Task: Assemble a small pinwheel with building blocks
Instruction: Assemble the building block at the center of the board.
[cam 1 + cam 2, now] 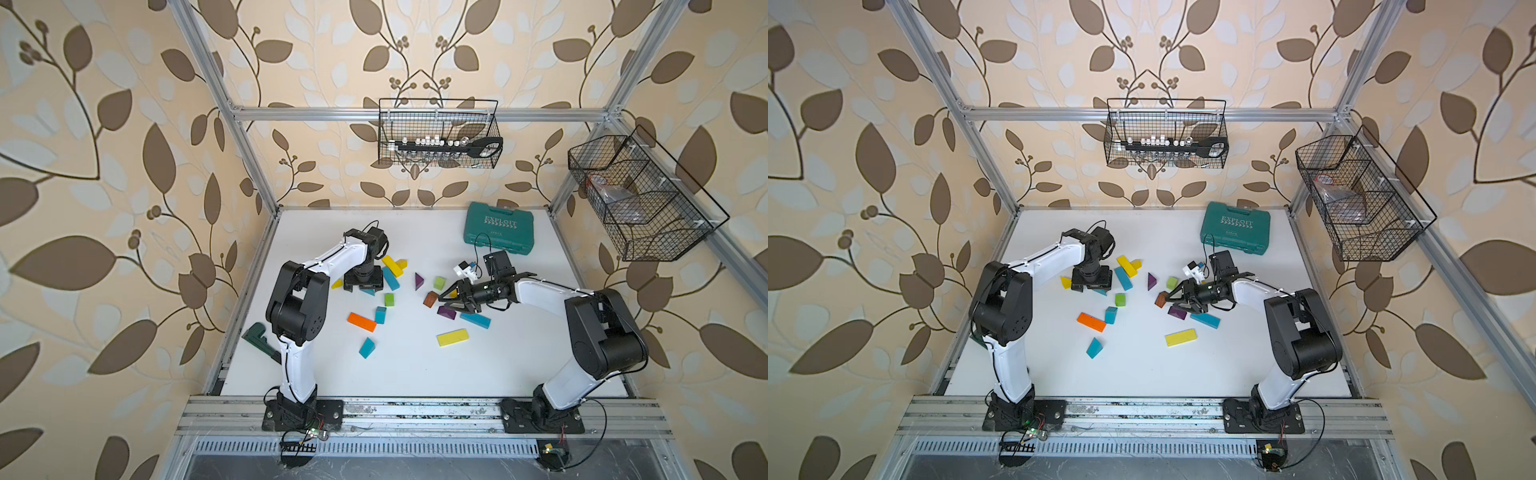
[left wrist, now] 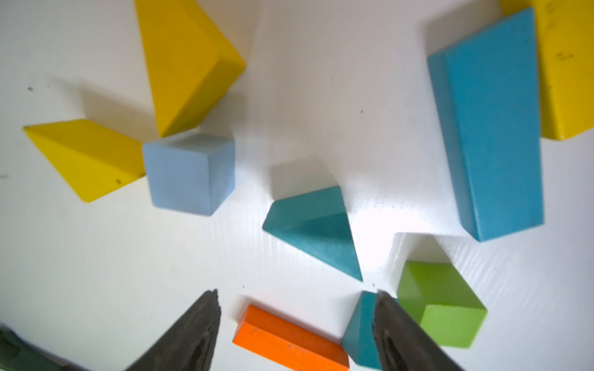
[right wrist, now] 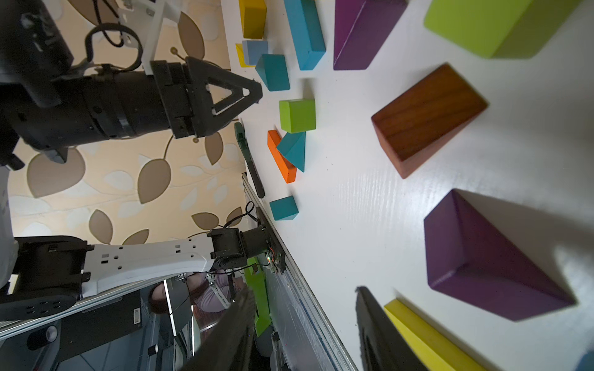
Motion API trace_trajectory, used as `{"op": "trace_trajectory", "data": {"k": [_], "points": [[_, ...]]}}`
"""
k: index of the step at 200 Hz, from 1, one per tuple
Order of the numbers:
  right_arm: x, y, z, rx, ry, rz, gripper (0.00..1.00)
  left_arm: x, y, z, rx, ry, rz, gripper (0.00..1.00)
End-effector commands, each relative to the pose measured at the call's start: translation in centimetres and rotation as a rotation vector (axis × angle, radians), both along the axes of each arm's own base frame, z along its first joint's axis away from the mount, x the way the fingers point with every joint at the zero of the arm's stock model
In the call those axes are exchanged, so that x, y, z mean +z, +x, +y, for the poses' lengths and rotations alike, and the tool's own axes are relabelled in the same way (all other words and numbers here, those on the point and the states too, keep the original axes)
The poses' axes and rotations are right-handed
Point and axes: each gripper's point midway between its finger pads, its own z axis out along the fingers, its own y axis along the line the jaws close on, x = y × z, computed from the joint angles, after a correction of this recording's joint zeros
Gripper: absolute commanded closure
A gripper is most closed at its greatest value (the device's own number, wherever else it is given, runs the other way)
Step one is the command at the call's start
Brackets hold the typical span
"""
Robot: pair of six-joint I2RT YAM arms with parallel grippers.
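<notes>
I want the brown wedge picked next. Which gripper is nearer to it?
Right. The right gripper is just beside the brown wedge; the left gripper hangs farther off, above a teal wedge.

Centre right, brown wedge (image 3: 427,119): visible wood grain, satin. Centre left, pale-blue cube (image 2: 189,173): matt paint. table (image 3: 369,225): glossy, faintly ribbed. Upper right, teal case (image 1: 498,227): moulded plastic. frame rail (image 1: 311,113): bare metal.

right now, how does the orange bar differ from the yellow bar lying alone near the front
The orange bar lies toward the robot's left, the yellow bar toward its right. A teal block sits close against the orange bar's end; the yellow bar lies clear of other blocks. Both lie flat on the white table.
</notes>
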Motion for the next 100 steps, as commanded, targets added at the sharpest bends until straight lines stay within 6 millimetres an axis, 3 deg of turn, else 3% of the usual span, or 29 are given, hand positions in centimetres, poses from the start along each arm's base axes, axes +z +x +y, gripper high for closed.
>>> {"op": "trace_trajectory", "data": {"k": [1,46,100], "points": [[-0.4,-0.3,-0.3,0.000,-0.008,-0.010,0.49,1.2,-0.9,-1.5,0.084,-0.096,-0.033,0.21],[-0.4,-0.7,-0.4,-0.002,-0.014,-0.021,0.48,-0.5,-0.2,-3.1,0.176,-0.145,0.001,0.32],[-0.8,-1.1,-0.5,0.001,-0.009,-0.021,0.48,-2.6,0.6,-1.9,0.274,-0.053,0.032,0.38]]}}
